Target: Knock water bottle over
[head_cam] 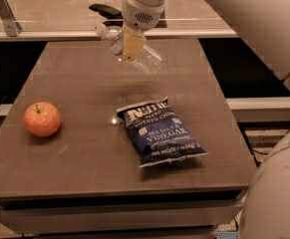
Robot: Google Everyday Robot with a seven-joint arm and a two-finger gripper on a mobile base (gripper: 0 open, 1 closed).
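Note:
The water bottle [148, 60], clear ribbed plastic with a white cap at its left end, hangs steeply tilted, almost lying, above the far middle of the brown table [79, 83]. My gripper [130, 50] comes down from the white arm at the top and is shut on the bottle's middle. One tan finger pad [133, 43] covers the bottle's front, and the other finger is hidden behind it. The bottle's lower end is clear of the table.
A red apple [42, 119] sits at the table's left. A blue chip bag [160, 131] lies at centre right. A black object [106, 9] and a metal bracket [5, 11] are on the ledge behind. The white robot body fills the right edge.

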